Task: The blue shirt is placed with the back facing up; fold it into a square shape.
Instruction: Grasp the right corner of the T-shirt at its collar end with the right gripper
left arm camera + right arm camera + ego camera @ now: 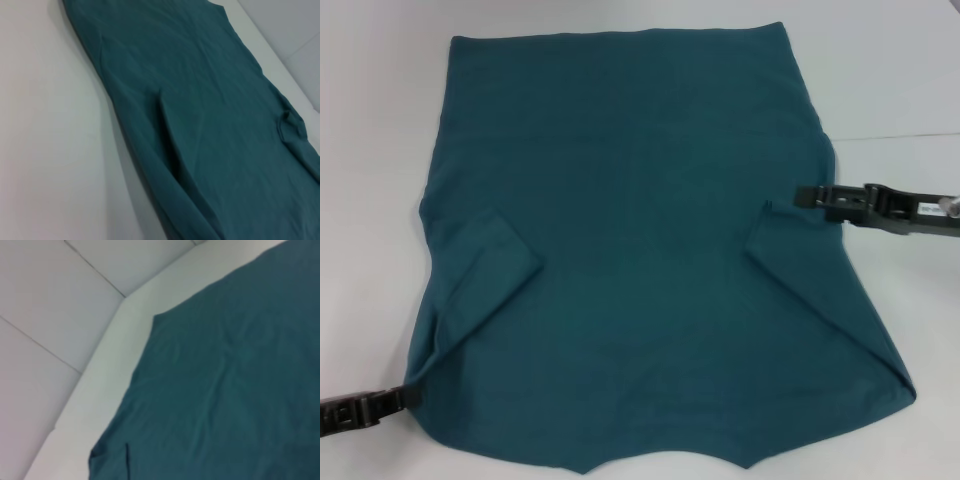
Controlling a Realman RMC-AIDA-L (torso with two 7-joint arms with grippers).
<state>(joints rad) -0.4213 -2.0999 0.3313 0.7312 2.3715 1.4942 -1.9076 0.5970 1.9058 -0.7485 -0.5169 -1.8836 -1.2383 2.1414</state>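
The blue shirt lies spread flat on the white table, filling most of the head view, with its neck notch at the near edge. Both short sleeves are folded inward over the body, one at the left and one at the right. My left gripper sits low at the shirt's near left corner, its tip meeting the fabric edge. My right gripper reaches in from the right, with its tip over the shirt's right edge just above the folded sleeve. Both wrist views show the shirt's cloth and the table.
The white table shows bare strips to the left and right of the shirt and a narrow one behind it. A seam line runs across the surface at the right. Pale panels lie beyond the table edge in the right wrist view.
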